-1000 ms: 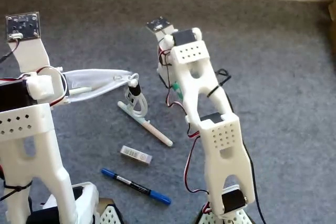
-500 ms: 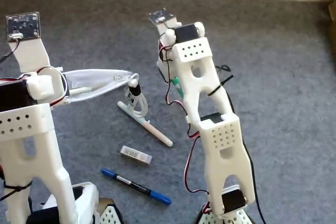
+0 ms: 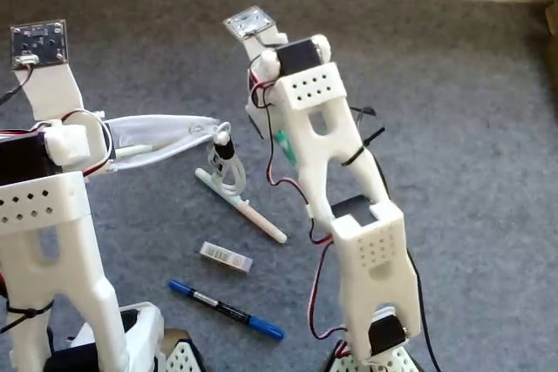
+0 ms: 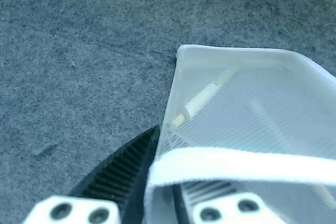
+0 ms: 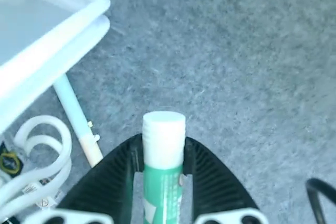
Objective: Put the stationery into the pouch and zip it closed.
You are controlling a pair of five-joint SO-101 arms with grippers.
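since a second ago the right arm has swung its wrist toward the pouch (image 3: 161, 138), carrying the glue stick (image 5: 164, 182) along. right gripper (image 5: 164, 148) is clenched on the stick, white cap forward, near the pouch's open mouth but not yet in it. left gripper (image 4: 157, 184) pinches the pouch's rim and holds it out over the carpet (image 3: 453, 128); one pale stick (image 4: 202, 100) already lies inside. to do this well, i judge the cap should line up with the gap between the rims and go well in before release, clear of the zip's looped cord (image 3: 228, 172). white pen (image 3: 247, 209), eraser (image 3: 226, 256) and blue pen (image 3: 225, 308) lie on the carpet.
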